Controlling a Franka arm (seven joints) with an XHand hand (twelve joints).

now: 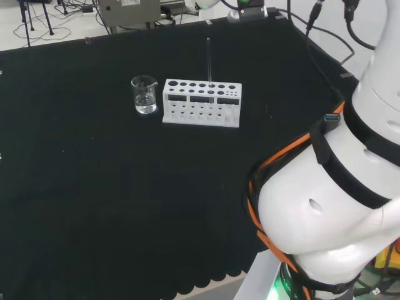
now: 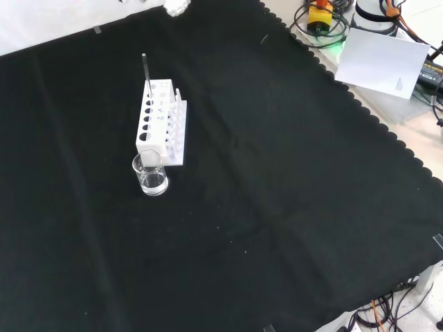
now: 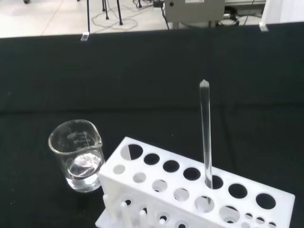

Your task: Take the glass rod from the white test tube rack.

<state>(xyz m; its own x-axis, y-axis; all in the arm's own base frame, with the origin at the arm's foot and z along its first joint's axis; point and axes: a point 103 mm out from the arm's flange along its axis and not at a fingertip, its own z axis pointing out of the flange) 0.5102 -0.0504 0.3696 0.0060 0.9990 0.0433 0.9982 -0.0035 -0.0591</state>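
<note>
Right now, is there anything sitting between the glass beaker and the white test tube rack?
No. In the head view only a narrow strip of bare black cloth separates the beaker from the rack.

The arm's big white links [image 1: 325,206] bulk up at the right of the head view, rounded and glossy, one stacked over the other and leaning up toward the top right corner. Black straps band them, and an orange cable [image 1: 275,164] loops along the lower link's left side.
</note>
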